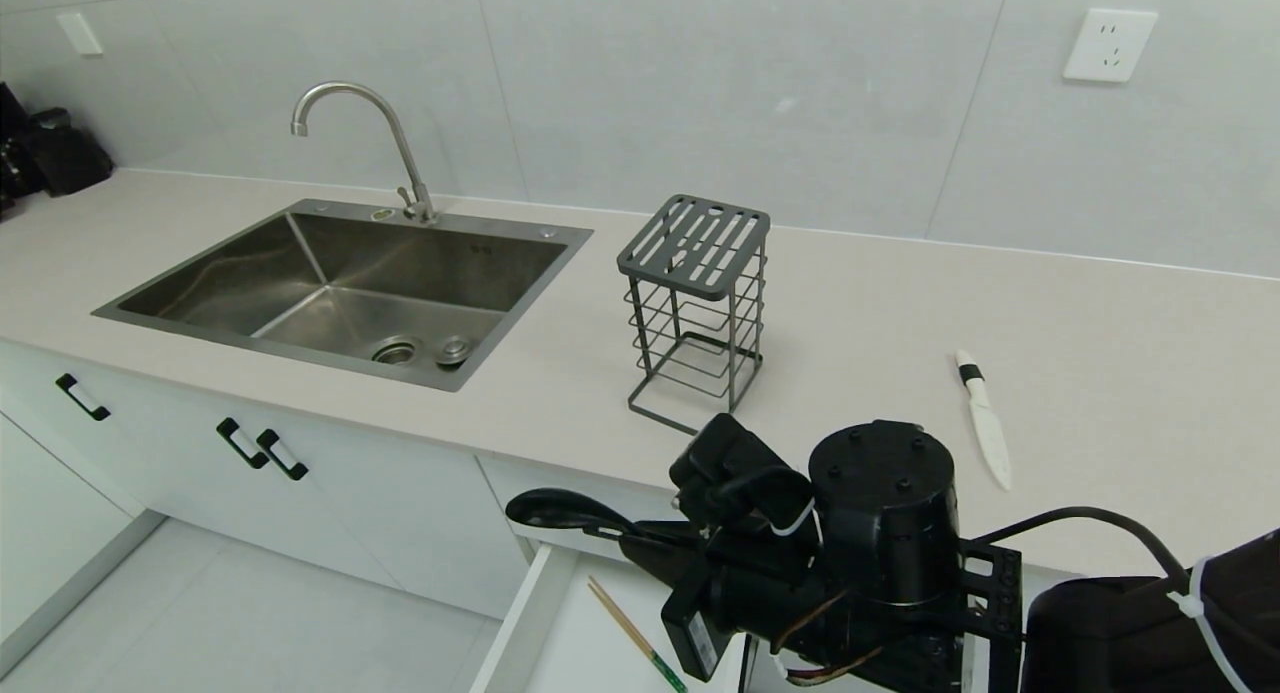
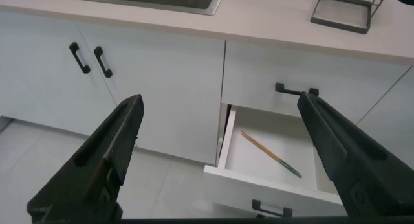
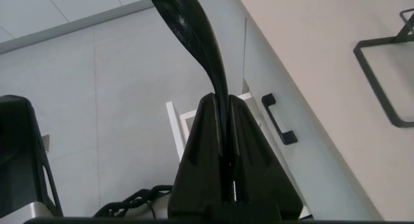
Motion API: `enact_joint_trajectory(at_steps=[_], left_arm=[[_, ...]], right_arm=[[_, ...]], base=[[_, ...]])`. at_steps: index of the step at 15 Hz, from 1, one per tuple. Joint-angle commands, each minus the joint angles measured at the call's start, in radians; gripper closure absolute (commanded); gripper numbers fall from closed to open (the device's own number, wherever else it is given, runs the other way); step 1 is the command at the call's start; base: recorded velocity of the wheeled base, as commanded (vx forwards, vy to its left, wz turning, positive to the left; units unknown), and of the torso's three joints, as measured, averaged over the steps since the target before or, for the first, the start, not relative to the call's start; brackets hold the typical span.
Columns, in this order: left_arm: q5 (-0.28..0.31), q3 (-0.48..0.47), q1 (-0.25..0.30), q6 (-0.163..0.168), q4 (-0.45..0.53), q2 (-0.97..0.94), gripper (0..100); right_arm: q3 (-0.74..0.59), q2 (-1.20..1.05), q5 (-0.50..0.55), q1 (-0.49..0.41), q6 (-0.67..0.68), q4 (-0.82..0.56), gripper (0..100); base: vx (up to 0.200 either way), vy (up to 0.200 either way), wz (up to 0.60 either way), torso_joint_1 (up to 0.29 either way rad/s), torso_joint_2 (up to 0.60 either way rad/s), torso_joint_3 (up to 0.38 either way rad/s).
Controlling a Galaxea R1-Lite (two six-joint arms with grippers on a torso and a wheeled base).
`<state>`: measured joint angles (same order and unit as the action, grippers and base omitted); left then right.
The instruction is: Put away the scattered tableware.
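Note:
A black spoon (image 1: 560, 511) is held level over the open white drawer (image 1: 520, 623), its bowl pointing toward the sink side. My right gripper (image 1: 655, 548) is shut on the spoon's handle; in the right wrist view the spoon (image 3: 187, 30) sticks out from the closed right gripper (image 3: 223, 104). A pair of wooden chopsticks (image 1: 632, 633) lies inside the drawer, seen also as chopsticks (image 2: 270, 154) in the left wrist view. A white knife (image 1: 982, 418) with a black band lies on the counter to the right. My left gripper (image 2: 218, 101) is open, in front of the cabinet and facing the drawer (image 2: 226, 143).
A dark wire rack (image 1: 697, 308) stands on the counter behind the drawer. A steel sink (image 1: 340, 283) with a tap (image 1: 360, 133) sits to the left. Cabinet doors with black handles (image 1: 262, 448) run below the counter. A closed drawer front with a handle (image 2: 294, 90) sits above the open one.

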<state>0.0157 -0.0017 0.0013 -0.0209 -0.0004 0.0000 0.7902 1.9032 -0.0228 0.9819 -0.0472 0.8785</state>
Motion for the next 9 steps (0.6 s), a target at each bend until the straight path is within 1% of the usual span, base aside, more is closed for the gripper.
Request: enact_joint_trajectory(at_steps=[1, 9], left_arm=[[0.001, 0.0, 0.0, -0.001, 0.0, 0.0, 0], [0.0, 0.0, 0.0, -0.001, -0.001, 0.0, 0]], right_arm=[[0.0, 0.004, 0.0, 0.0, 0.0, 0.0, 100], [0.0, 0.005, 0.001, 0.0, 0.0, 0.0, 100]], base=[[0.0, 0.0, 0.0, -0.237, 0.49, 0.242], [0.0, 0.0, 0.0, -0.274, 0.54, 0.26]])
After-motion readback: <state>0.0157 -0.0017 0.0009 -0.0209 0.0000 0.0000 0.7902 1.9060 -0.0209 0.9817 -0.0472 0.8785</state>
